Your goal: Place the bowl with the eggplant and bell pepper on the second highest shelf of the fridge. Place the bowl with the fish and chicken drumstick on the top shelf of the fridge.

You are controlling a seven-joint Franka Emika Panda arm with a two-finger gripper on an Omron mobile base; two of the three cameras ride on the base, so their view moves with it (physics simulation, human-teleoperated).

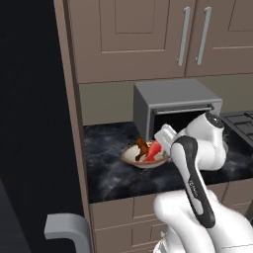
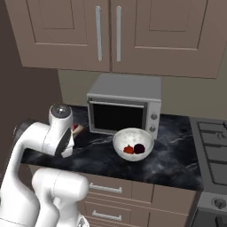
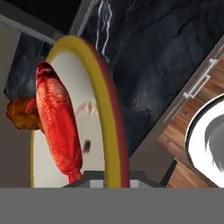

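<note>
On the dark marble counter [image 1: 108,173], the end effector [image 1: 163,143] grips the fish bowl's [image 1: 143,159] rim.

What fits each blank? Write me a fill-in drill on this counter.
The fish lies in a bowl with a ____ rim.
Beside the fish lies a chicken ____.
In the right base view, right of the vegetable bowl stands the ____.
The counter is ____ marble.
Missing: yellow; drumstick; stove; black.
</note>
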